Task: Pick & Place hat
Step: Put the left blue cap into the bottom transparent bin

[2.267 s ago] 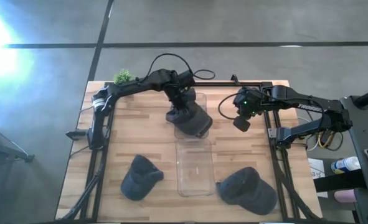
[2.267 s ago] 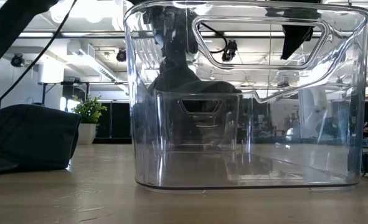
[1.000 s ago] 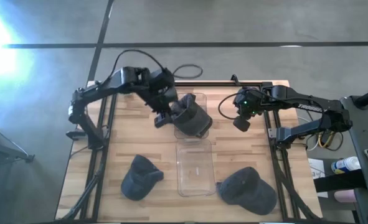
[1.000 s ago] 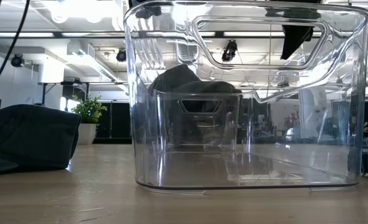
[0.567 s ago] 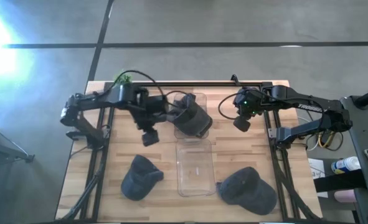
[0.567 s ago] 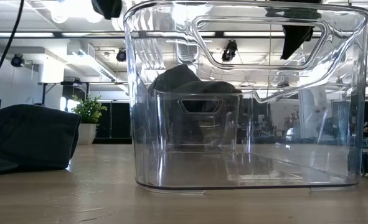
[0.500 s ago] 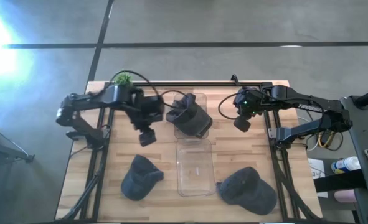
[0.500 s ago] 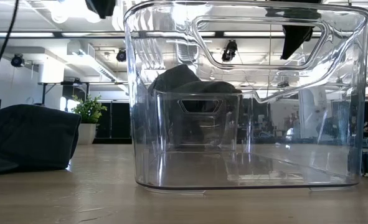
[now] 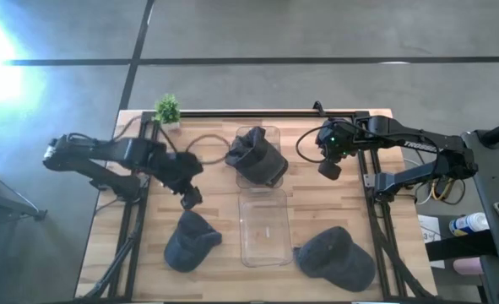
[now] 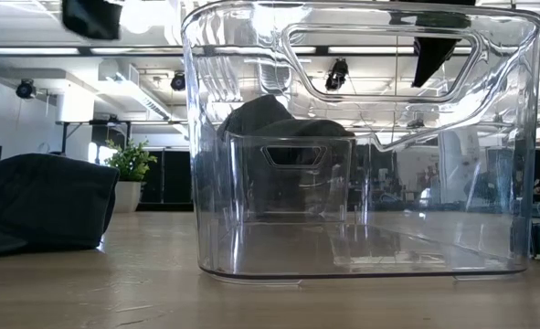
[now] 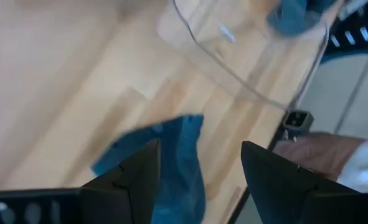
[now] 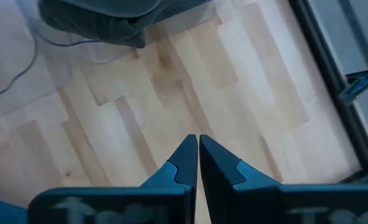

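Observation:
Three dark grey hats show in the high view. One hat (image 9: pixel 257 158) lies crumpled in the far clear bin (image 9: pixel 272 133) and is seen through the plastic in the low view (image 10: pixel 274 119). A second hat (image 9: pixel 192 241) rests on the table near the left, also in the low view (image 10: pixel 41 208). The third hat (image 9: pixel 335 257) lies near the right. My left gripper (image 9: pixel 190 198) hovers open just beyond the near-left hat, which shows between its fingers (image 11: pixel 171 168). My right gripper (image 9: pixel 327 169) waits shut right of the far bin (image 12: pixel 198 152).
An empty clear bin (image 9: pixel 264 226) stands at the table's middle, between the two loose hats, and fills the low view (image 10: pixel 361 146). A small green plant (image 9: pixel 166 108) sits at the far left corner. A cable (image 9: pixel 205 143) loops over the table. Bare wood (image 9: pixel 350 211) lies at the right.
My left gripper has drawn away from the far bin, swinging toward the table's left and near edges until it stands by the near-left hat. The hat in the far bin has stayed where it lay. My right arm has kept still.

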